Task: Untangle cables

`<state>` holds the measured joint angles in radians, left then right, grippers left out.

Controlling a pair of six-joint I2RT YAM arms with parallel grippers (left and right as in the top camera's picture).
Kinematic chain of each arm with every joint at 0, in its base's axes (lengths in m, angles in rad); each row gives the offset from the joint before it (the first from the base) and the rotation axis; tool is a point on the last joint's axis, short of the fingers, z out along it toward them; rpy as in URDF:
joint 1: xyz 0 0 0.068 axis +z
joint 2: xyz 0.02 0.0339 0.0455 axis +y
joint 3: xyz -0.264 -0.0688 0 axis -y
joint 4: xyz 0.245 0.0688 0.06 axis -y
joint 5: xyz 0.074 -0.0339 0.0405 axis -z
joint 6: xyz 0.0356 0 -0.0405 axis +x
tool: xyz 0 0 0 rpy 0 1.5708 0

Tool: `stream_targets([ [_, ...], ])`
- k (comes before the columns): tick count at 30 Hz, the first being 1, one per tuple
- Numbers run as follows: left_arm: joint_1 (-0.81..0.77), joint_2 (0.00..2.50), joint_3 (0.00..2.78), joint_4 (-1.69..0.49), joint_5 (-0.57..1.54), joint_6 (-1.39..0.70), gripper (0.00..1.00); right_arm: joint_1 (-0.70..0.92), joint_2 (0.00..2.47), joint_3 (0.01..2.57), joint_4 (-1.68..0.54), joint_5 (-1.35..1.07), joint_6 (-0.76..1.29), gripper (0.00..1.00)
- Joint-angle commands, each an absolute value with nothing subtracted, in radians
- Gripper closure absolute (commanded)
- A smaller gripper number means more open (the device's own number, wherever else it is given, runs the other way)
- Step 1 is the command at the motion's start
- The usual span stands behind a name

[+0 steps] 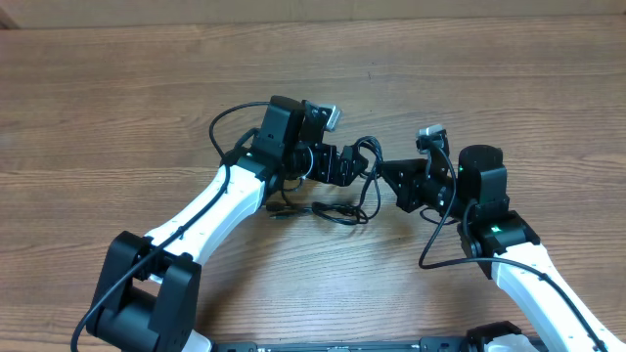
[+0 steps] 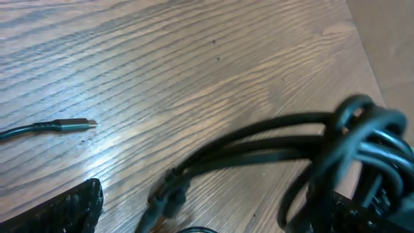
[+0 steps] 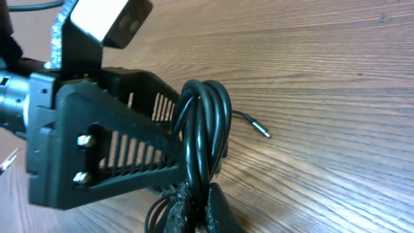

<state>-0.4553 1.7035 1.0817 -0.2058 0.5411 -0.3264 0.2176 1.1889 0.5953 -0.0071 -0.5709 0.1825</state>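
Observation:
The black cables [image 1: 367, 188] are bunched between my two grippers, with strands trailing on the table toward the front [image 1: 333, 210]. My left gripper [image 1: 342, 164] is open. In the left wrist view its fingers sit far apart [image 2: 220, 210], and a loop of cables [image 2: 362, 139] hangs on the right finger. One loose plug end [image 2: 74, 124] lies on the wood. My right gripper [image 1: 393, 181] is shut, with the cable loop [image 3: 207, 116] right at its fingertips [image 3: 208, 210]. The left gripper [image 3: 116, 155] shows close behind the loop. Another plug end [image 3: 260, 129] lies beyond.
The wooden table [image 1: 117, 98] spreads around both arms. The thicker arm cables run along the left arm [image 1: 220, 127] and the right arm [image 1: 440, 235]. Both arm bases stand at the front edge.

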Motion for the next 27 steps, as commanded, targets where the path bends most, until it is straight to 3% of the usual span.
stream_targets([
  [1,-0.459,1.674,1.095,-0.189,0.513,-0.364,0.01,0.224,1.190,0.601,0.005,-0.609,0.179,0.96],
  [27,-0.459,1.674,1.095,-0.293,0.331,-0.371,0.00,0.236,1.190,0.601,0.070,-0.694,0.179,0.96],
])
